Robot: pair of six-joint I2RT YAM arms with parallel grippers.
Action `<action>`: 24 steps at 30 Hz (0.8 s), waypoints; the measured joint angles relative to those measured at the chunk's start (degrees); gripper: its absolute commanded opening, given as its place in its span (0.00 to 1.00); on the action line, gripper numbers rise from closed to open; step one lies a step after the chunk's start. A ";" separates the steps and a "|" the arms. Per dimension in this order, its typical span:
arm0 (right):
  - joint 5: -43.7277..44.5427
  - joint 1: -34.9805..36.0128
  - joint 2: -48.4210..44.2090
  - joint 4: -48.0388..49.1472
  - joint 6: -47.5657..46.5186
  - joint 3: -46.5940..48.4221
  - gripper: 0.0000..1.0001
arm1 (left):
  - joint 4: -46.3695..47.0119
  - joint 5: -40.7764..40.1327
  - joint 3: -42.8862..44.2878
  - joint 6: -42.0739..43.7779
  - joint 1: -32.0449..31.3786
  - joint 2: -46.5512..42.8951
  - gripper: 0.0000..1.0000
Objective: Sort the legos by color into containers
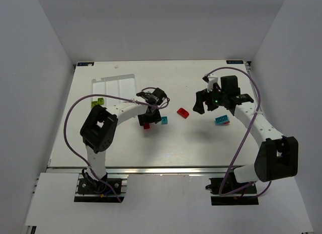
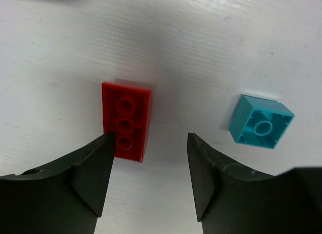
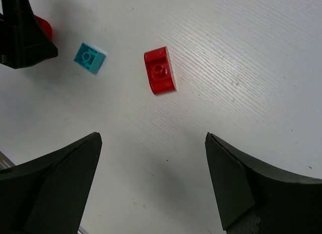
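Left wrist: left tool point(image 2: 150, 139) apart by red brick point(image 2: 126, 118); right tool point(image 3: 152, 137) apart

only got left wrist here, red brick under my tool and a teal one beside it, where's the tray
observer: The white tray is at the far left of the table, beyond the left arm and well away from both bricks.
operator: ok, any other reds out there
observer: Yes, one curved red brick lies on the bare table between the two arms, just right of your teal brick.
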 measured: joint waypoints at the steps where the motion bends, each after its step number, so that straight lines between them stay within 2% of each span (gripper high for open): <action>1: -0.13 -0.02 -0.15 0.15 0.13 0.00 0.89 | -0.42 -0.48 0.31 -0.24 -0.07 0.59 0.67; 6: -0.42 -0.33 -0.83 0.31 0.61 0.00 0.89 | -1.95 -2.54 1.16 -0.76 -0.42 3.34 0.59; 11: -0.94 -0.92 -0.92 0.31 0.76 0.00 0.89 | -2.62 -3.76 1.42 -0.68 -0.42 3.45 0.57; 14: -1.14 -1.16 -0.92 0.31 0.76 0.00 0.89 | -2.73 -4.37 1.42 -0.11 -0.39 3.45 0.59; 16: -1.33 -1.25 -0.92 0.31 0.76 0.00 0.89 | -2.73 -4.48 1.42 0.63 -0.39 3.45 0.65; 24: -1.99 -1.53 -0.92 0.31 0.79 0.00 0.89 | -1.27 -4.55 -0.90 4.48 -0.57 1.01 0.75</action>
